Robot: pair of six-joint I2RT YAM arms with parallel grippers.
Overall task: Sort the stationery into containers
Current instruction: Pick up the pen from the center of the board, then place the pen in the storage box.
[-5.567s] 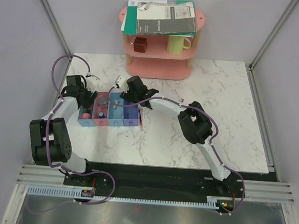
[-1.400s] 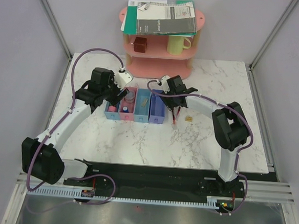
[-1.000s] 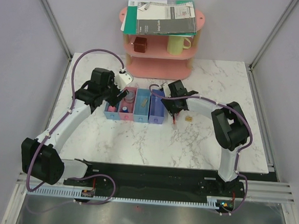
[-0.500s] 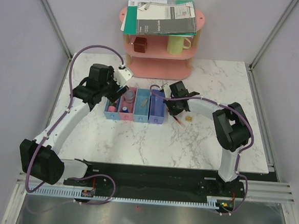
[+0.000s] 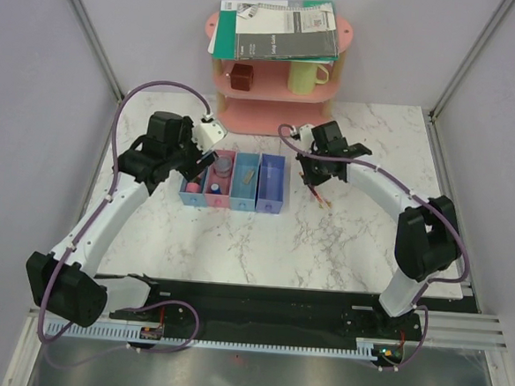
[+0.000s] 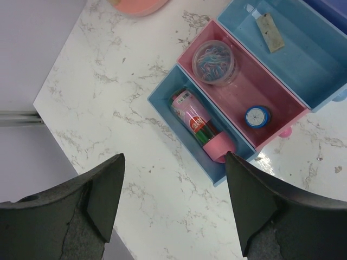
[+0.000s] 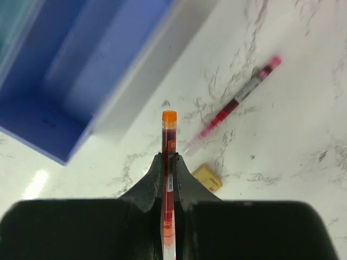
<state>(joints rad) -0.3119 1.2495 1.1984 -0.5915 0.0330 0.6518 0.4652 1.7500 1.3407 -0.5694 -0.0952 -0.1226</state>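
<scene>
My right fingers (image 7: 157, 176) are clenched on a thin red pen with an orange end (image 7: 168, 135), which sticks straight out past the tips. It hangs over the white marble bench (image 5: 236, 244), just off the near corner of the violet-blue rectangular plastic tray (image 7: 65, 70) and outside it. In the wrist view a second thin red pen (image 7: 233, 103) lies slanted on the bench beyond, and a tiny tan block (image 7: 207, 179) sits close by my right finger, apart from that pen. I cannot tell whether the held pen's tip touches the bench.

My left fingers (image 6: 100, 189) are spread wide with nothing between them, hovering above the left end of the tray row. Below them a pink cylinder (image 6: 198, 124) lies lengthwise in the blue tray (image 6: 162, 103). In the pink tray (image 6: 282, 103) next to it are a round clear tub (image 6: 216, 55), holding what look like coloured clips, and a blue-capped tube (image 6: 256, 116) standing on end, the two apart. A small greyish-tan block (image 6: 269, 32) rests in the light blue tray (image 6: 320, 70).
</scene>
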